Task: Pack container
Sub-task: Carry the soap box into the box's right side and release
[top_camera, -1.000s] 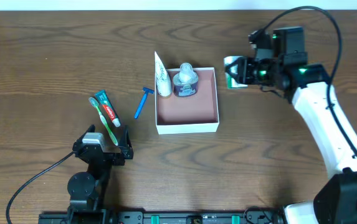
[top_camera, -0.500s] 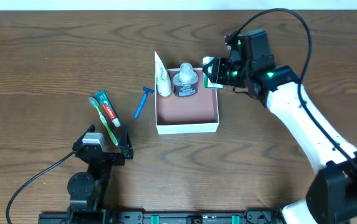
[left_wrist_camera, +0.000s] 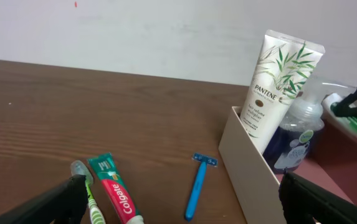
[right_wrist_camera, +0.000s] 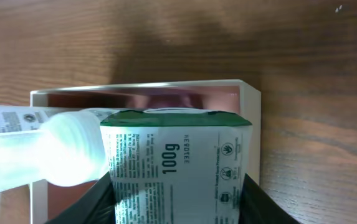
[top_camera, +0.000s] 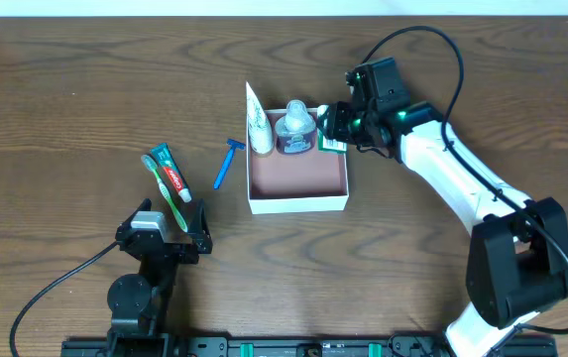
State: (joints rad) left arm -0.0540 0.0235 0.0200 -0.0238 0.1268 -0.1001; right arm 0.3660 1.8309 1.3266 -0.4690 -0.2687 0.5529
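Right wrist: the right gripper (right_wrist_camera: 175, 204) was clamped on a green-and-white sachet (right_wrist_camera: 175, 152) over a corner of the container (right_wrist_camera: 253, 134); it should be lowered beside the clear bottle (right_wrist_camera: 66, 149), not onto it, before release; left wrist: the left gripper (left_wrist_camera: 181, 180) was spread wide, empty; overhead: the sachet had been carried in from beside the mid-table container.

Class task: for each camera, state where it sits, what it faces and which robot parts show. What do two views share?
Overhead: above the table, looking down; both arms show.
Left wrist: low, facing the razor and container; left tool open.
Right wrist: above the container's corner, looking down; right tool gripping a green-and-white packet.
Wrist views share the pump bottle.
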